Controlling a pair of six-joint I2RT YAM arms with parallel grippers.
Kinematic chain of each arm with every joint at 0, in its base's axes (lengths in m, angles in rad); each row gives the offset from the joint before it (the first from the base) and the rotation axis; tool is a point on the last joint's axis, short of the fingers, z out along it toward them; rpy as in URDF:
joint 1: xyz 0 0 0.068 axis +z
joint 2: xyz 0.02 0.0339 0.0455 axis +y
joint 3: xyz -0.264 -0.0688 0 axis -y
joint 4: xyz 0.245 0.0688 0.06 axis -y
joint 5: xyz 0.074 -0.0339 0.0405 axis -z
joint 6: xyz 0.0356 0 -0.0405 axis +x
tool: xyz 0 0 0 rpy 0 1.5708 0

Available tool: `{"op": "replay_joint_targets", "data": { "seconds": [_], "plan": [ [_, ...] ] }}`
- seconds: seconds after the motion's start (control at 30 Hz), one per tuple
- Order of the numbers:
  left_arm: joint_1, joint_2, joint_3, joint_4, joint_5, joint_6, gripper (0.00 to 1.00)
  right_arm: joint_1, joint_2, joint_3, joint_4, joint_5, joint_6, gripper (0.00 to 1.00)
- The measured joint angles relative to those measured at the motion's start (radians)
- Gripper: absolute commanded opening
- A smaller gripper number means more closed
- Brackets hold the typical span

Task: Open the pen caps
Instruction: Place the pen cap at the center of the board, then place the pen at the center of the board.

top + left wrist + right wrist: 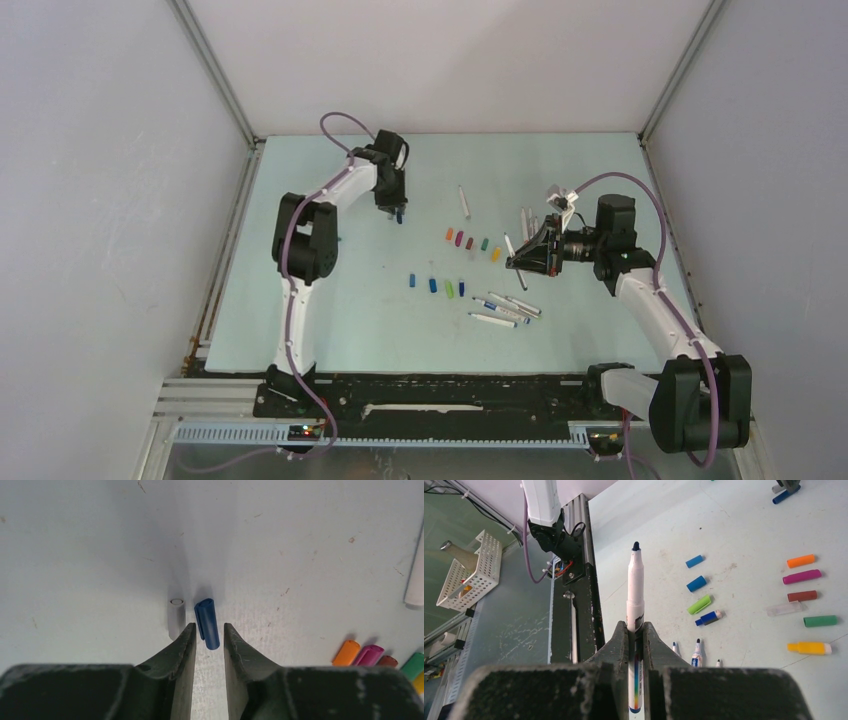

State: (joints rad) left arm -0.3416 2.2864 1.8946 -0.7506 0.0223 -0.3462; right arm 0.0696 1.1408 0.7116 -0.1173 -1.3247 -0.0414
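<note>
Pen caps (pixel 447 288): lay loose in two rows mid-table, just beyond the bare pens (pixel 505 310).
Right gripper (pixel 636 629): was clamped on an uncapped pen barrel (pixel 635 585), apparently held clear of the table (pixel 330 300).
Left gripper (pixel 209 630): farther back, jaws stood apart, with a blue cap (pixel 206 622) lying between the tips.
Release: a straight lift looked best, so that neither finger rolled the cap.
Room: open table lay around that cap; the side wall (pixel 120 200) stood well off on the left.

My left arm (pixel 293 320) and right arm (pixel 652 303) show white shells, black joints, looping purple cables (pixel 340 114) and scuffed dark fingers (pixel 182 650).
</note>
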Motion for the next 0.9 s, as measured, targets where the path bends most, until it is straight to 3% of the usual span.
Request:
{"op": "replay_joint_targets", "data": {
  "seconds": [0.2, 0.53, 0.63, 0.83, 0.9],
  "plan": [
    [0.000, -0.098, -0.028, 0.017, 0.007, 0.012, 0.41, 0.000, -0.008, 0.000, -0.001, 0.001, -0.005, 0.00],
    [0.000, -0.723, -0.524, 0.257, -0.019, 0.005, 0.58, -0.002, -0.011, 0.046, -0.105, 0.067, -0.120, 0.00],
    [0.000, -0.865, -0.634, 0.297, -0.029, -0.001, 0.67, -0.004, -0.011, 0.053, -0.122, 0.106, -0.135, 0.00],
    [0.006, -1.153, -0.838, 0.328, -0.085, -0.020, 0.97, 0.008, 0.027, 0.114, -0.154, 0.199, -0.135, 0.00],
    [0.016, -1.259, -0.900, 0.338, -0.101, -0.030, 0.98, 0.030, 0.068, 0.157, -0.166, 0.252, -0.140, 0.00]
  ]
}}
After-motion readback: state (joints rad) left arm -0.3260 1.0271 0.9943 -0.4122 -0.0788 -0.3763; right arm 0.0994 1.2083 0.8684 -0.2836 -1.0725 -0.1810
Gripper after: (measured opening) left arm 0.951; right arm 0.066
